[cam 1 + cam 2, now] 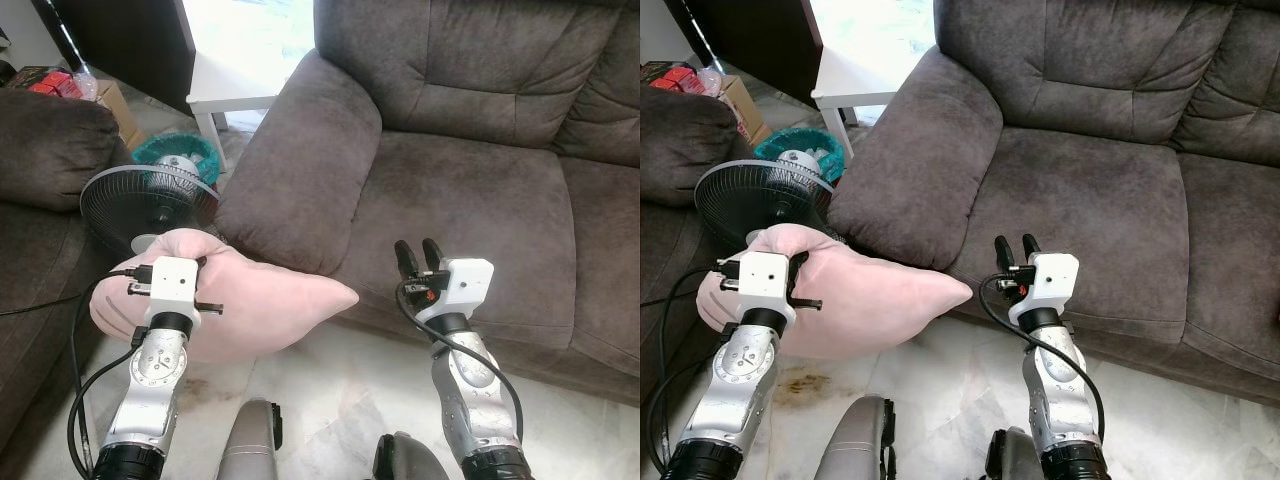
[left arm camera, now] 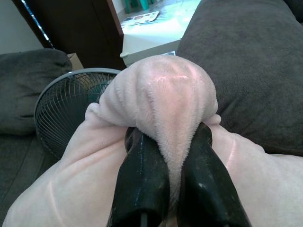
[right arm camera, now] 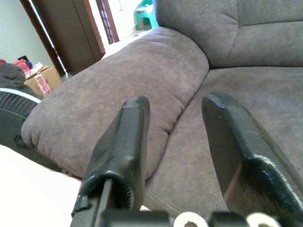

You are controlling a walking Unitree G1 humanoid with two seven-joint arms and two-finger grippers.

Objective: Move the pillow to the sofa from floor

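A soft pink pillow (image 1: 265, 305) hangs off the floor in front of the dark grey sofa (image 1: 470, 190), its pointed corner reaching toward the seat's front edge. My left gripper (image 2: 170, 137) is shut on a bunched fold of the pillow (image 2: 165, 94) at its upper left end; the left wrist unit (image 1: 170, 280) sits over it. My right gripper (image 1: 419, 256) is open and holds nothing. It hovers just before the sofa's seat cushion (image 1: 1090, 210), right of the pillow's tip, with its fingers (image 3: 128, 132) aimed at the sofa's armrest (image 3: 123, 90).
A black floor fan (image 1: 148, 205) stands behind the pillow, left of the sofa armrest (image 1: 295, 160). Another dark sofa (image 1: 40, 190) is at far left. A white side table (image 1: 235, 85) and a cardboard box (image 1: 115, 105) are behind. Pale marble floor (image 1: 330, 390) lies below.
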